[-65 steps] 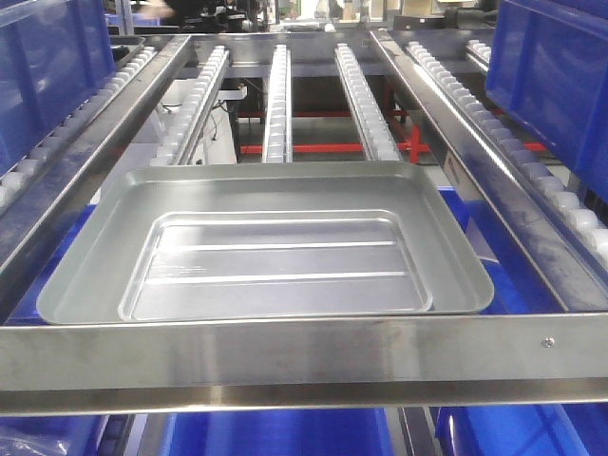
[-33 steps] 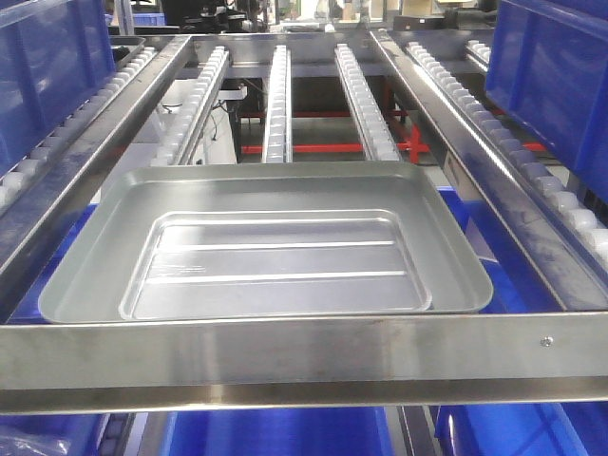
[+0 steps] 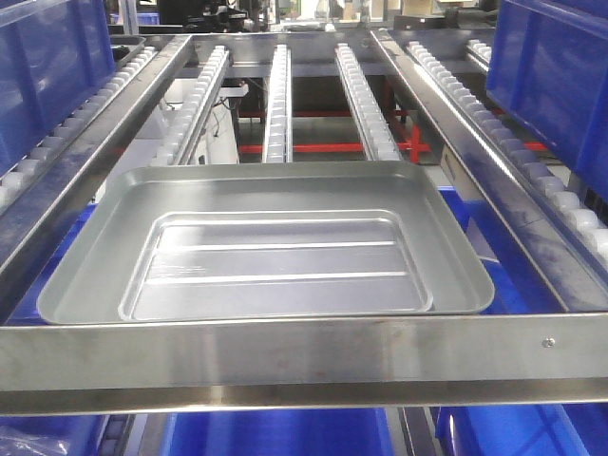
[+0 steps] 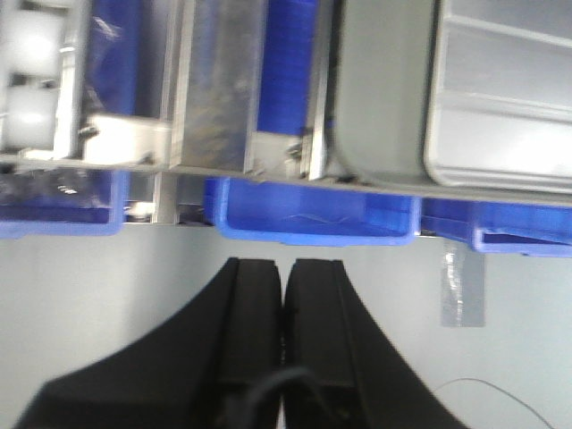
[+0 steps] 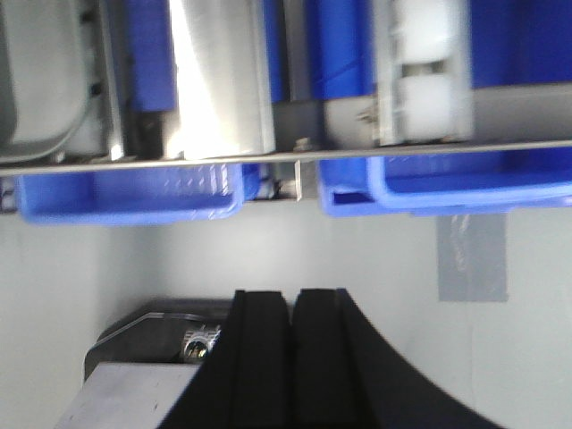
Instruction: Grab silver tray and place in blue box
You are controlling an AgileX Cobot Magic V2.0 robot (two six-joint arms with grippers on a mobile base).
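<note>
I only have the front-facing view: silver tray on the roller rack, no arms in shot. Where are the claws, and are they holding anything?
Observer: The left claw is shut on nothing. It is apart from the rack, with pale floor showing between them. The silver tray is at the upper right of its camera.
Operator: And the right one?
Observer: The right claw is also shut and empty, and also clear of the rack. Only a corner of the tray shows at the upper left of its camera.
</note>
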